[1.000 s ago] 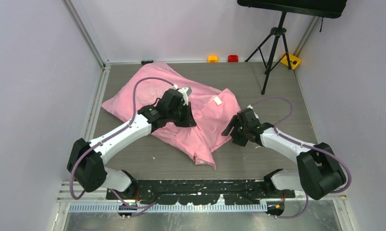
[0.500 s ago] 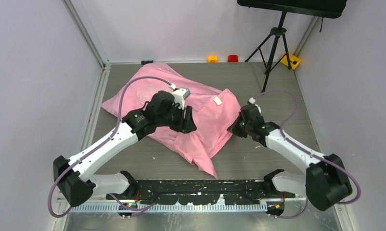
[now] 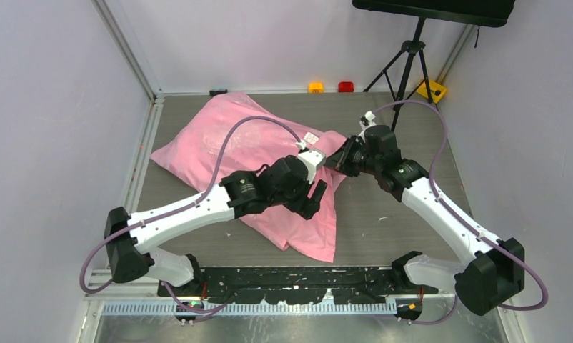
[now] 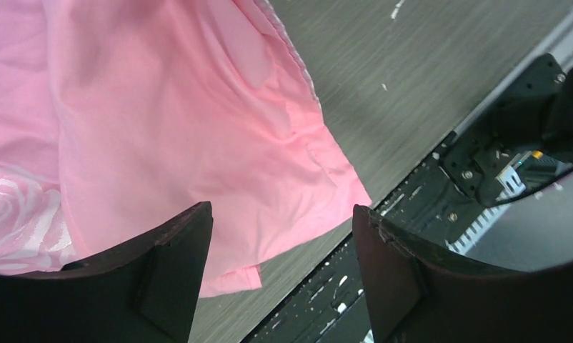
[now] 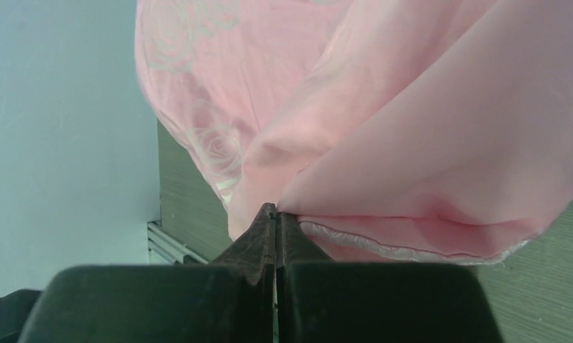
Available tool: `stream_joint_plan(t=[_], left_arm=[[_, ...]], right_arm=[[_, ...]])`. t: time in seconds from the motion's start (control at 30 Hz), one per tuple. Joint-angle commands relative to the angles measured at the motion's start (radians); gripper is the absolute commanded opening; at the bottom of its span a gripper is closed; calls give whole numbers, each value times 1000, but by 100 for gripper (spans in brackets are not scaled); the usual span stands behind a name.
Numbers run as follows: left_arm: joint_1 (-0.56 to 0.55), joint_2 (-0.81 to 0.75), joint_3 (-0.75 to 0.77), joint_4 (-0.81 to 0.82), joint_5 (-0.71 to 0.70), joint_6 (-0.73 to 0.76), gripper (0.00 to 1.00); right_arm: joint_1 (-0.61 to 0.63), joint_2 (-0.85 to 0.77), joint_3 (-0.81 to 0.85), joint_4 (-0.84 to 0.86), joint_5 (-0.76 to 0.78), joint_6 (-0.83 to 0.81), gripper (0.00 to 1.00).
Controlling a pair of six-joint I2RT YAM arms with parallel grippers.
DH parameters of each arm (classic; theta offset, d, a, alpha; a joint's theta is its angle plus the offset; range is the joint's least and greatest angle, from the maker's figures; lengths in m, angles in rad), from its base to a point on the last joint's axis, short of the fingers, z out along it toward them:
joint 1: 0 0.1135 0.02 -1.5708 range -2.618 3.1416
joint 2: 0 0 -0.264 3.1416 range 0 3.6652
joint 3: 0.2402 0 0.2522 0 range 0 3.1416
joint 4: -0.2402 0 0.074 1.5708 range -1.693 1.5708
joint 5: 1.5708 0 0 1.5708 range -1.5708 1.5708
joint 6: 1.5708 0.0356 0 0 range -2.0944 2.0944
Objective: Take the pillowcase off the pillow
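On the grey table [image 3: 391,236], a shiny pink rose-patterned satin pillowcase [image 3: 219,139] is spread left of centre, its edge pinched by the right gripper [image 5: 275,214]; the left gripper [image 4: 280,218] is held wide above it.

Bright, even diffuse light w/ soft shadows only; wrist cams' close tool fingers [image 4: 162,279] look blurry, top view sharp

The left arm [image 3: 183,211] stretches low across the bench toward the middle, the left gripper [image 4: 282,214] tipped downward, jaws spread wide. The right arm [image 3: 441,214] reaches forward and inward; the right gripper [image 5: 276,211] has its jaws pressed together, pinching the pillowcase [image 5: 426,143].
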Motion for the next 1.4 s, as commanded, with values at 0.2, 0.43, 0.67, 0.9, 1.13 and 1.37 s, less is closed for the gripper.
stream_joint_plan(t=[0.2, 0.43, 0.67, 0.9, 1.13, 1.37], left_arm=[[-1, 96, -28, 227, -62, -98, 77], [-2, 176, -122, 470, -93, -197, 74], [-2, 246, -157, 585, -252, -195, 66], [1, 191, -130, 435, -377, -180, 14], [57, 70, -96, 273, -213, -82, 0], [252, -37, -132, 242, 174, -117, 0]], right_arm=[[7, 1, 54, 23, -91, 80, 0], [7, -32, 58, 6, -65, 145, 0], [6, -69, 58, -15, -36, 202, 0], [5, -105, 69, -77, 64, 149, 0], [-1, -98, 49, -125, 143, 79, 2], [-14, -54, 62, -184, 91, -28, 76]])
